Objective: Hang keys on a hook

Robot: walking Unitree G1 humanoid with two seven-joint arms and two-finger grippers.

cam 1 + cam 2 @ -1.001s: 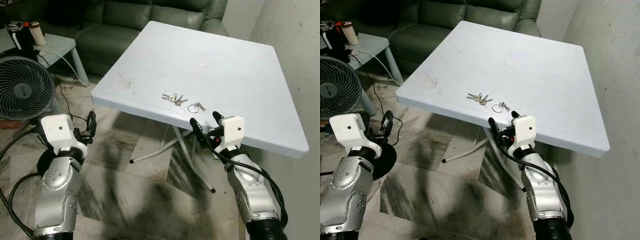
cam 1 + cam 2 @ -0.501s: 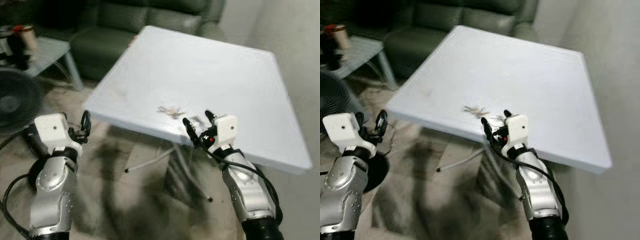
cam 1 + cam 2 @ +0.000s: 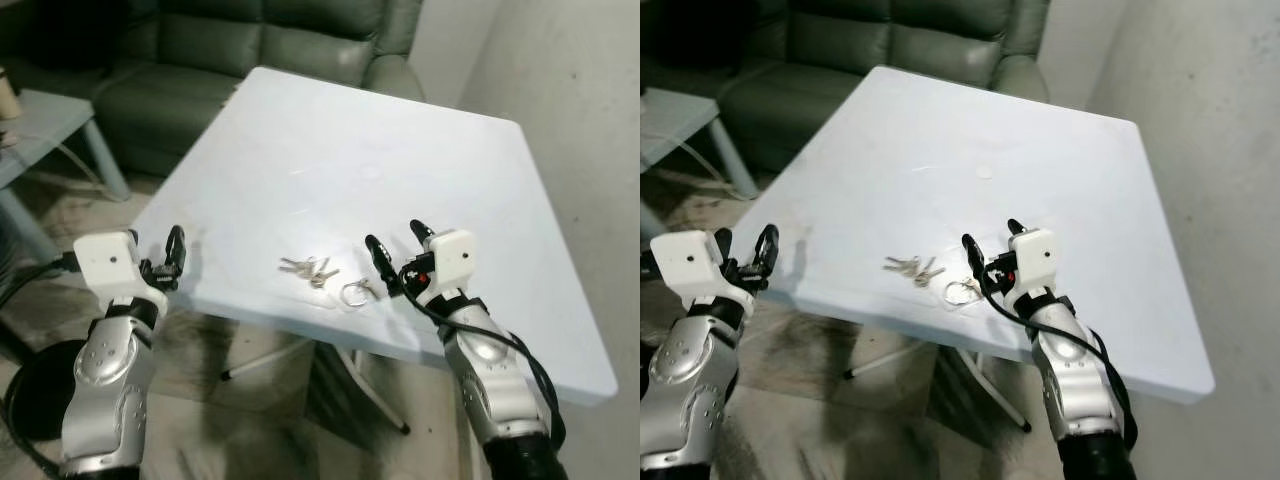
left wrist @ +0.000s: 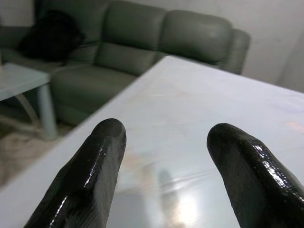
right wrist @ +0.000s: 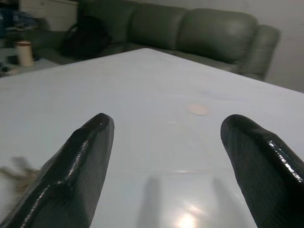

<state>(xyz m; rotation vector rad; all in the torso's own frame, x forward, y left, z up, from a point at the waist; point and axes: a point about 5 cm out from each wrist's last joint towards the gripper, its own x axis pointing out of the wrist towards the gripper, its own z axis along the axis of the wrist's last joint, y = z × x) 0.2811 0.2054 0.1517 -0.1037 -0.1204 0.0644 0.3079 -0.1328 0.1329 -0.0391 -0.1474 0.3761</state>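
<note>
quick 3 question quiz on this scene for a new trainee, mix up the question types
1. True or false: the right gripper has its fingers shut on the key ring.
2. What lies nearest the right gripper? A) the bunch of keys B) the key ring C) the green sofa
3. Fill in: the left gripper sits at the near edge of the white ____.

Key:
1. False; the fingers are open and hold nothing.
2. B
3. table
</note>
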